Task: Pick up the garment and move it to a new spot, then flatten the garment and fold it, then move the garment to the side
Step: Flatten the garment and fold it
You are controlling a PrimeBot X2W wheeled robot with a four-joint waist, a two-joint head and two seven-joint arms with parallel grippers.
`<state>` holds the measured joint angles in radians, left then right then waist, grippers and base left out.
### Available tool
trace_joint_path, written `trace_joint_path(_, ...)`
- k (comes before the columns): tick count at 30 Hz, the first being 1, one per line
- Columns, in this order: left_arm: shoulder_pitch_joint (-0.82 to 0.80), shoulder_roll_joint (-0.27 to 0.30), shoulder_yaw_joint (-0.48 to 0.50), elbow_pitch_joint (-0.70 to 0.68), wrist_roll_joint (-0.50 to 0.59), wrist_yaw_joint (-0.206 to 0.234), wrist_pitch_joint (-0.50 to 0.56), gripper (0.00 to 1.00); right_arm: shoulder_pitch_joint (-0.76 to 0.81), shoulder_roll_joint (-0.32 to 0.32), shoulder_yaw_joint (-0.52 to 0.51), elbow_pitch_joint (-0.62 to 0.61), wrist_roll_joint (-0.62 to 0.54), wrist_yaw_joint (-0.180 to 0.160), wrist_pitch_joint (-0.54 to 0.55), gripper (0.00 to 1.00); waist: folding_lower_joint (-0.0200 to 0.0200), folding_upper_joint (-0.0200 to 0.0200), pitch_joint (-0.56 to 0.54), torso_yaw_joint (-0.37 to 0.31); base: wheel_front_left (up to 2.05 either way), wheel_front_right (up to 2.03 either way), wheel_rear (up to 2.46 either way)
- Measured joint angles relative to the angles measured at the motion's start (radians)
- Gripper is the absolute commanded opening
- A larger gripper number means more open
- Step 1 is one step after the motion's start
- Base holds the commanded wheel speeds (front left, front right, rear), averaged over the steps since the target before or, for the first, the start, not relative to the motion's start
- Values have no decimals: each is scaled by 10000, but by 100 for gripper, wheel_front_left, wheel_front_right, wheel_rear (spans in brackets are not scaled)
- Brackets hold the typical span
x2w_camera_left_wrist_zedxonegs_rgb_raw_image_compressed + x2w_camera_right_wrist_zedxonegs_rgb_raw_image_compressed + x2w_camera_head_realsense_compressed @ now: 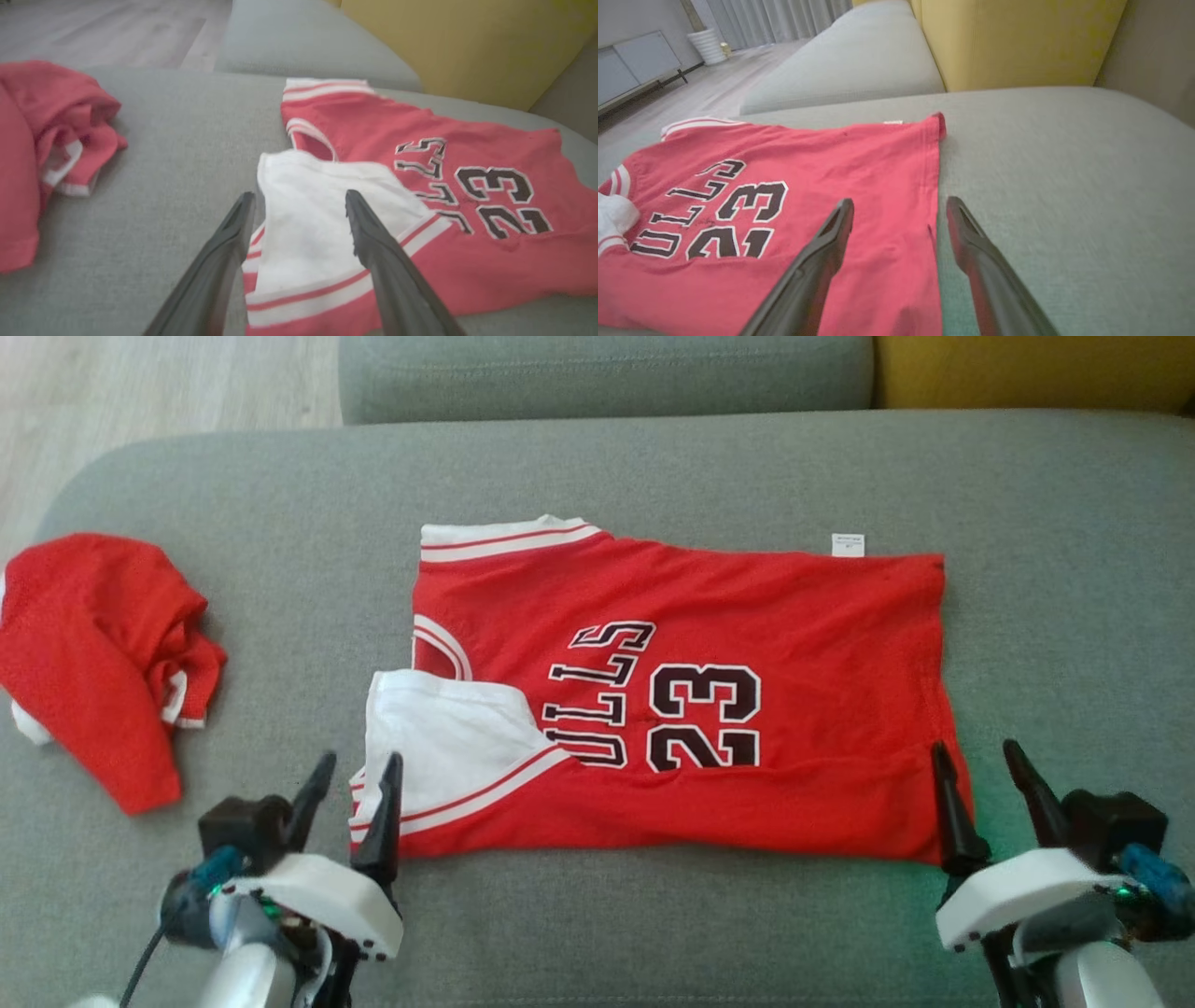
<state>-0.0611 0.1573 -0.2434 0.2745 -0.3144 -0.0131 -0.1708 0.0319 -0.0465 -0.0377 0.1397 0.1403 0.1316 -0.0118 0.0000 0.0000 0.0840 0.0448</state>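
Observation:
A red jersey, the garment (709,709) (467,196) (808,196), lies spread sideways on the grey cushion, with dark "BULLS 23" lettering and a white part folded over at its left end. My left gripper (357,771) (299,200) stands open at the jersey's near left corner, its jaws straddling the white fold and striped trim. My right gripper (977,754) (899,207) stands open at the near right corner, one finger over the red hem and the other over bare cushion. Neither holds anything.
A second red garment (103,653) (51,140) lies crumpled at the cushion's left end. The grey cushion (1074,616) runs bare to the right of the jersey. A grey backrest (607,373) and a yellow cushion (1036,369) stand behind. Wooden floor (140,383) lies at far left.

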Motion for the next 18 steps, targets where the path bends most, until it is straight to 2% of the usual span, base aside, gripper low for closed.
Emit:
trace_joint_path(5, -291, -190, 21, 1789, -911, -414, 911, 100, -280, 4, -391, 1317, -144, 0, 725, 100, 0, 0, 310, 21, 0, 0, 0)
trace_joint_path(13, -945, -382, 69, 2805, -1772, -805, 1613, 100, -589, 8, -387, 2201, 194, 0, 1985, 100, 0, 0, 613, 14, 0, 0, 0)
trace_joint_path(14, -1056, -393, 71, 2878, -1887, -871, 1638, 79, -656, 8, -374, 2217, 286, 0, 2086, 100, 0, 0, 637, 20, 0, 0, 0)
trace_joint_path(15, -1149, -397, 46, 2970, -1958, -903, 1705, 42, -731, 8, -351, 2259, 370, 0, 2194, 66, 0, 0, 656, 26, 0, 0, 0)
trace_joint_path(16, -1204, -382, 48, 3047, -1981, -930, 1705, 0, -792, 6, -334, 2263, 489, 0, 2207, 10, 0, 0, 665, 26, 0, 0, 0)
trace_joint_path(17, -1245, -368, 44, 3126, -1990, -934, 1703, 0, -843, 6, -324, 2276, 545, 0, 2245, 0, 0, 0, 666, 26, 0, 0, 0)
trace_joint_path(18, -1264, -351, 12, 3162, -1988, -940, 1693, 0, -863, 6, -313, 2284, 579, 0, 2276, 0, 0, 0, 664, 27, 0, 0, 0)
